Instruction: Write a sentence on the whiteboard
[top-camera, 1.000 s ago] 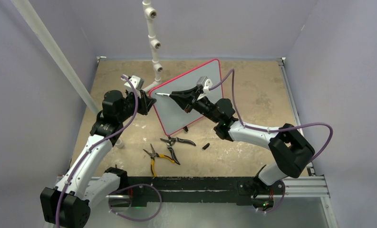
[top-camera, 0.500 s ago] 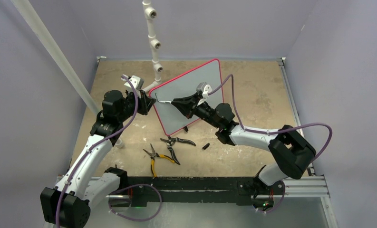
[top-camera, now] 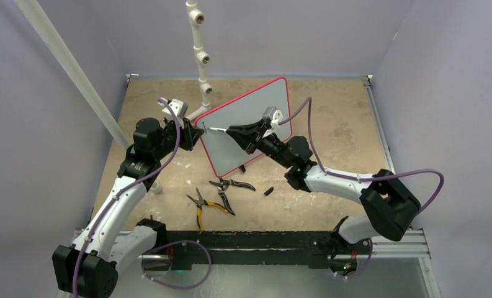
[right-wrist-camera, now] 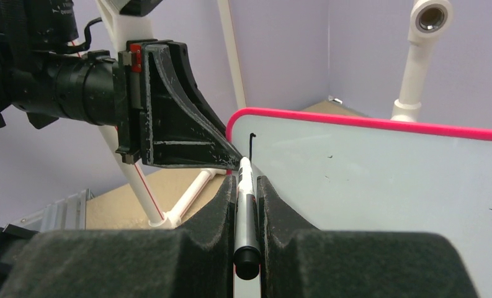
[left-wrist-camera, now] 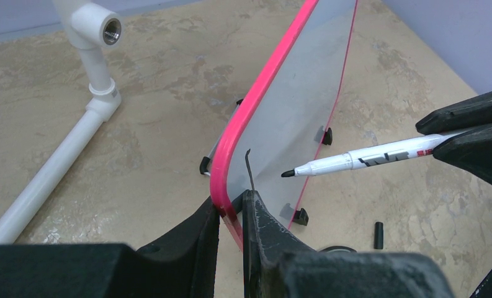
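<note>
I see left gripper (left-wrist-camera: 231,208) clamped on whiteboard (left-wrist-camera: 293,105) edge; right gripper (right-wrist-camera: 247,184) clamped on marker (left-wrist-camera: 370,158), tip just beside whiteboard's one black stroke (left-wrist-camera: 249,169).

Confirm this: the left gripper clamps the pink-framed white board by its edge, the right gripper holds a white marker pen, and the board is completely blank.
Not blank. The left wrist view shows one short black stroke on the pink-framed white board, close to where the left gripper clamps its edge. The right gripper does hold the white marker pen.

Overhead and close wrist views, common whiteboard (top-camera: 250,105)
</note>
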Robot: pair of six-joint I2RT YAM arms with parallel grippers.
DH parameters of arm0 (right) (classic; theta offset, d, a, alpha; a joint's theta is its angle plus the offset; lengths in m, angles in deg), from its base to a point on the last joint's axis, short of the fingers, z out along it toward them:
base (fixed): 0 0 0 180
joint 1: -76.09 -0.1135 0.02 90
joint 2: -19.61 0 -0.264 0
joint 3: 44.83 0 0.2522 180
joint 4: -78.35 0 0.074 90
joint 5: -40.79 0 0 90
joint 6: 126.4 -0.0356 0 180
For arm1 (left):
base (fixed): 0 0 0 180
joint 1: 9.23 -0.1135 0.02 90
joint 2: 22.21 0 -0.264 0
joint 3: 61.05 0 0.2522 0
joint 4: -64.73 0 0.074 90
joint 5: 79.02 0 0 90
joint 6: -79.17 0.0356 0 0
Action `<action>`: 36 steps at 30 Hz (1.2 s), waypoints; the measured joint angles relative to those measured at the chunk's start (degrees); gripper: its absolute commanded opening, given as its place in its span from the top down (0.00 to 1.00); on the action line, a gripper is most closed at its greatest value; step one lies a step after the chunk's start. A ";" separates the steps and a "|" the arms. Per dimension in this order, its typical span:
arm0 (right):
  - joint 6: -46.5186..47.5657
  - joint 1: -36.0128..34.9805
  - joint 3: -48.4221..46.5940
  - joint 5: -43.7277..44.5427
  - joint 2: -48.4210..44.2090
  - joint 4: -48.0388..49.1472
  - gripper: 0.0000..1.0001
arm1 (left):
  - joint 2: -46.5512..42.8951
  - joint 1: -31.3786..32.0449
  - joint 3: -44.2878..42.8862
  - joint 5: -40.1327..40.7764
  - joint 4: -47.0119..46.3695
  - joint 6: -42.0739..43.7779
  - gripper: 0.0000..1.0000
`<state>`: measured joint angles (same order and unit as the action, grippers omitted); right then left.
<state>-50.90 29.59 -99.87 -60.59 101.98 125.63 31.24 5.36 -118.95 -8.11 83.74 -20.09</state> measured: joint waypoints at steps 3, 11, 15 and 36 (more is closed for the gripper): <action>0.00 0.00 -0.02 0.11 0.20 -0.20 1.00 | 0.00 0.00 0.00 0.00 0.00 0.00 1.00; 0.02 0.00 -0.92 0.09 2.08 -0.17 1.00 | 0.00 0.00 0.00 0.00 0.00 0.00 1.00; 0.02 0.00 -1.49 0.09 2.71 -0.20 1.00 | 0.00 0.00 0.00 -0.02 0.00 0.00 1.00; 0.11 0.00 -2.75 1.22 3.61 -0.42 1.00 | -0.04 0.00 0.00 0.02 0.04 0.02 1.00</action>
<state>-50.79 29.59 -102.62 -59.36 105.59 125.21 31.20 5.36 -118.95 -8.09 83.79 -20.07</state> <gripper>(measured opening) 0.133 0.159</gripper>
